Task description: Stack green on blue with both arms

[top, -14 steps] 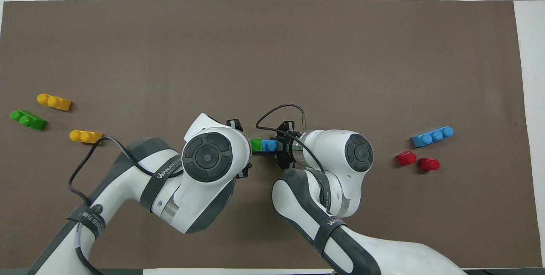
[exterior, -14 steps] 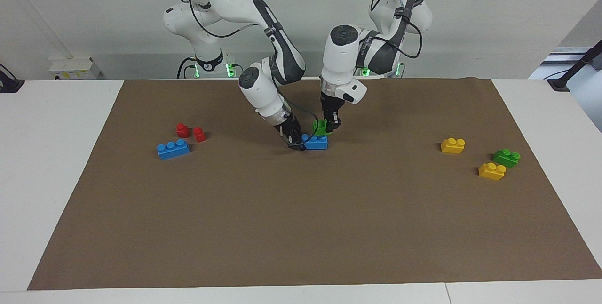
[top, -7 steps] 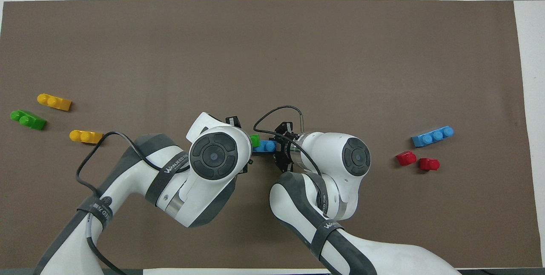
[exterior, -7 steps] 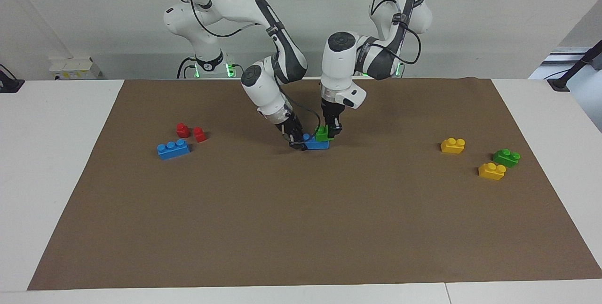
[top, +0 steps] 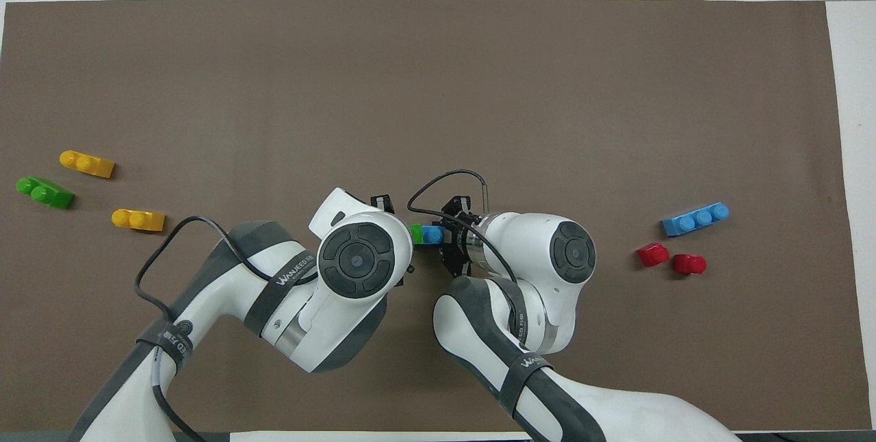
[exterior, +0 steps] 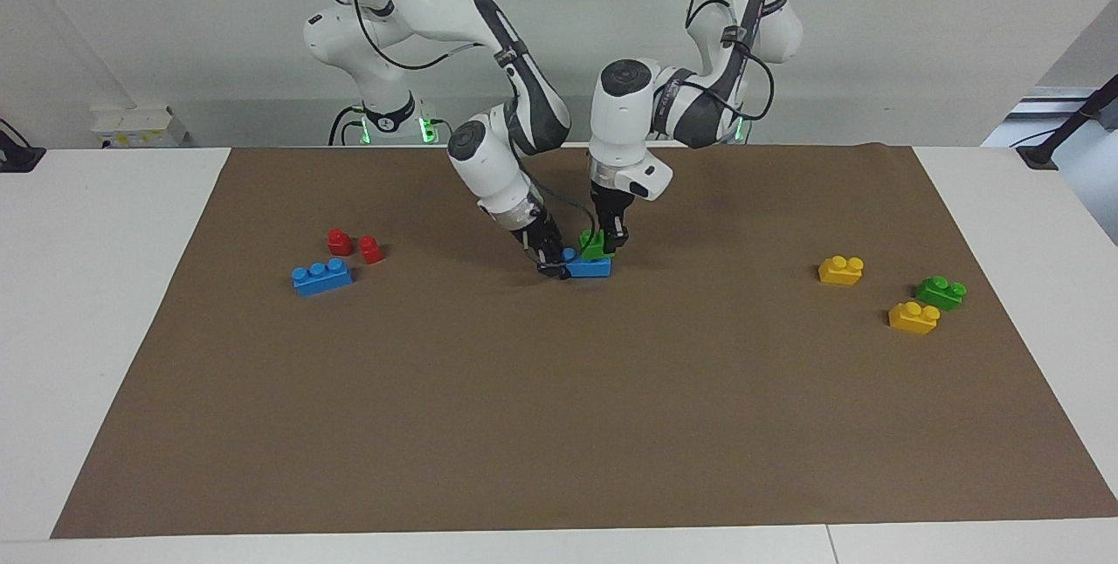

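Observation:
A blue brick (exterior: 587, 268) lies on the brown mat (exterior: 559, 424) midway between the two arms. A green brick (exterior: 595, 245) sits on top of its end toward the left arm. My left gripper (exterior: 609, 242) comes down from above and is shut on this green brick. My right gripper (exterior: 552, 265) slants in low and is shut on the blue brick's other end. In the overhead view only a sliver of the green brick (top: 415, 234) and a part of the blue brick (top: 431, 234) show between the two wrists.
A second blue brick (exterior: 322, 276) and two small red pieces (exterior: 340, 241) lie toward the right arm's end. Two yellow bricks (exterior: 841, 270) (exterior: 914, 317) and another green brick (exterior: 941, 292) lie toward the left arm's end.
My left gripper has brought the green brick down a little on the blue brick. The right gripper has kept its hold on the blue brick.

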